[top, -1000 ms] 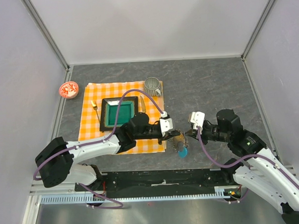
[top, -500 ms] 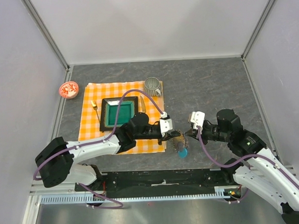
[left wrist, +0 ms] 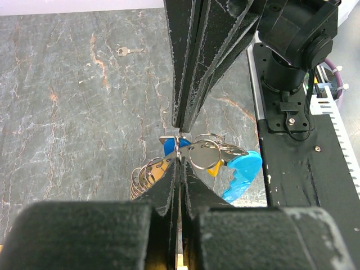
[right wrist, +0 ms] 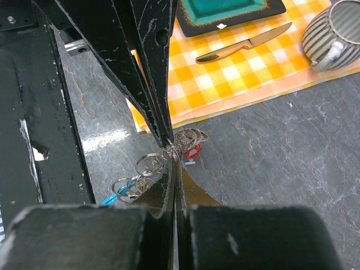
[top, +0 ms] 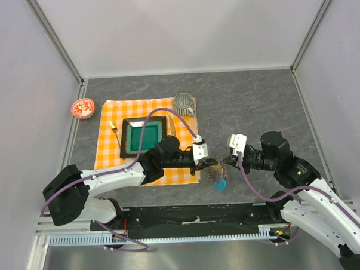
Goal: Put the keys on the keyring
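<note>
Two arms, the left arm [top: 110, 180] and the right arm [top: 301, 183], each carry one gripper: left gripper [top: 210, 163] and right gripper [top: 226, 163], two in all. There is one orange checked cloth [top: 109, 153]. On it lie one green dish [top: 143, 136], one knife [top: 172, 128] at the dish's three o'clock, one small gold utensil [top: 113, 128] at its nine o'clock and one ribbed cup [top: 183, 102] at one o'clock. One red-patterned bowl [top: 82, 107] sits off the cloth at ten o'clock. One keyring [left wrist: 199, 157] bears one cyan tag [left wrist: 242, 171]; its wire loops overlap too much to count. Of the keys [left wrist: 169, 146] on it, three coloured heads show — blue, yellow, red. One loose key [left wrist: 128, 51] lies on the tabletop.
</note>
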